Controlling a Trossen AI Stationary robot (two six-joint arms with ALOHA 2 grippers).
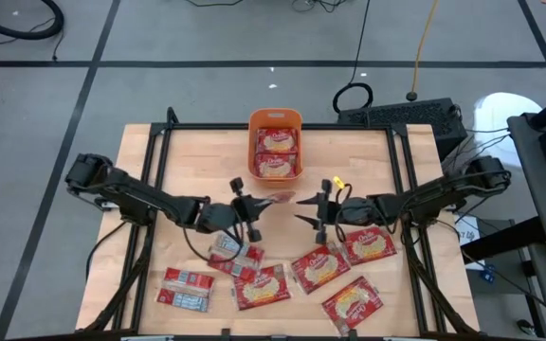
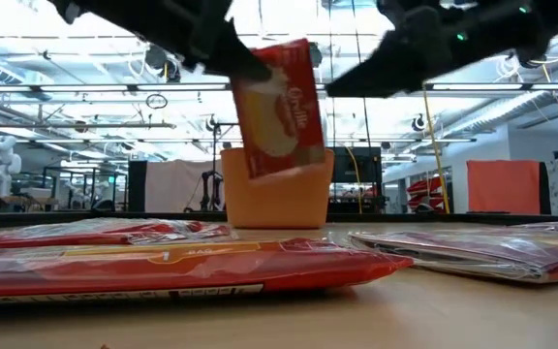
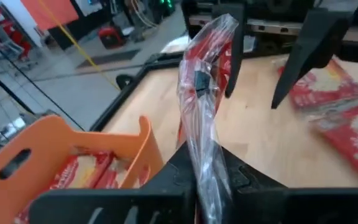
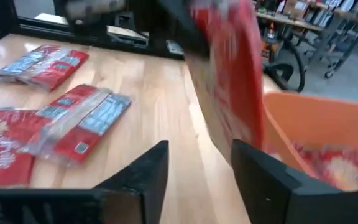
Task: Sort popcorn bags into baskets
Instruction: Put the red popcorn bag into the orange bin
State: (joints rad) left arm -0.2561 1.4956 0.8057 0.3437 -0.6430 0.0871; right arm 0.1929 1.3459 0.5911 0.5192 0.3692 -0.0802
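Two arms are meeting mid-table over the pale wooden top [image 1: 188,152]. The left gripper [image 1: 254,203] is pinching a popcorn bag [image 2: 277,107] upright beside the orange basket [image 1: 274,117]; the right gripper [image 1: 309,209] is hanging spread, holding nothing. A bright workshop is showing behind.

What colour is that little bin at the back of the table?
Orange: the small orange plastic bin with rounded corners shows best in the high view.

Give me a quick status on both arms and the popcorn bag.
Left gripper shut on popcorn bag, lifted near orange basket. Right gripper open, empty, facing it. Basket holds two bags. Nothing blocking.
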